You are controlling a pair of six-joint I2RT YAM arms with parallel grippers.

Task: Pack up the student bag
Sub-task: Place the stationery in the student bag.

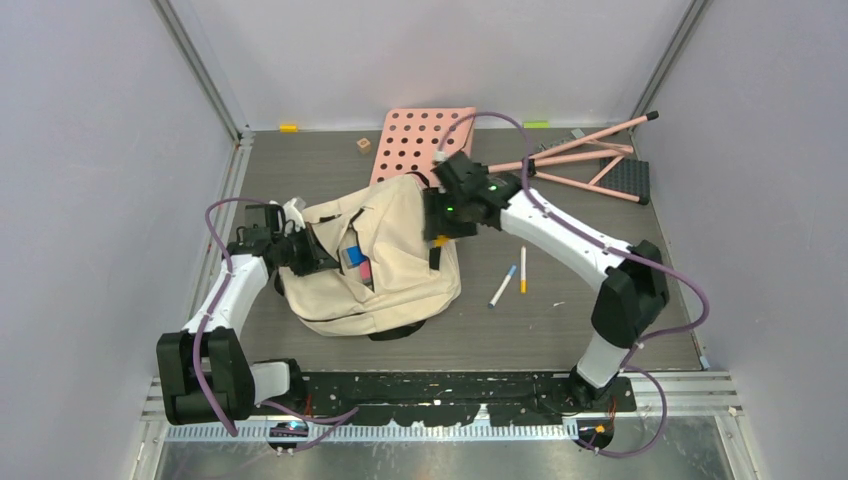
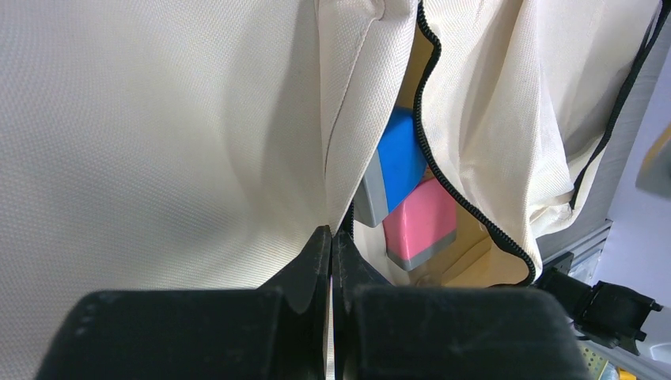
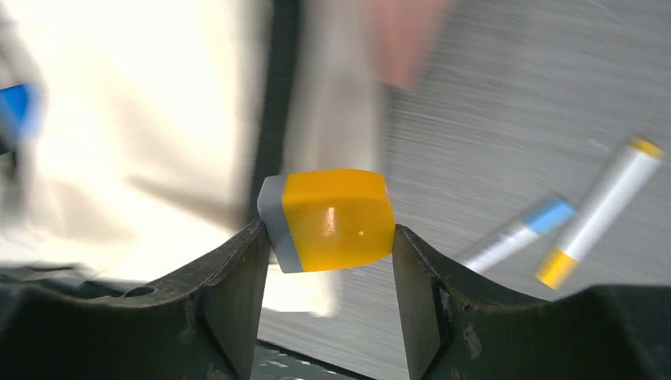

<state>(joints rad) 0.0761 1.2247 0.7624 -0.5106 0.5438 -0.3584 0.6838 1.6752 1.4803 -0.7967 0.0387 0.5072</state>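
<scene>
At the left of the table (image 1: 560, 320), the left end effector (image 1: 300, 250) sits at the left lip of the student bag (image 1: 400, 225); in the left wrist view its fingers are pressed together with no gap between them, pinching the cream fabric where the flap's edge runs down into the tips. The student bag lies slumped on the table between the two arms, a little left of the middle, its mouth open upward and edged with black zipper trim (image 2: 443, 174); in the gap sit a blue block (image 1: 352, 256) and a pink block (image 1: 366, 270), each with a grey end, the pink one just below the blue and touching it.

Behind the bag a pink perforated board (image 1: 420, 135) shows at the back of the table, its near edge hidden by the bag; a small wooden cube (image 1: 363, 145) lies just left of it.

The right end effector (image 1: 440, 225) hangs over the bag's upper right edge; it is clamped on a yellow block (image 3: 336, 218) with a grey end, one finger against each side, the jaws parted only by the block's width; the right wrist view is blurred, with cream fabric to the left of the block.

Right of the bag, a blue-capped marker (image 1: 503, 285) and a yellow-capped marker (image 1: 523, 270) lie on the table near one another; at the back right a pink metal frame (image 1: 590, 155) lies on its side, with a black perforated pad (image 1: 625, 180) at its right end.
</scene>
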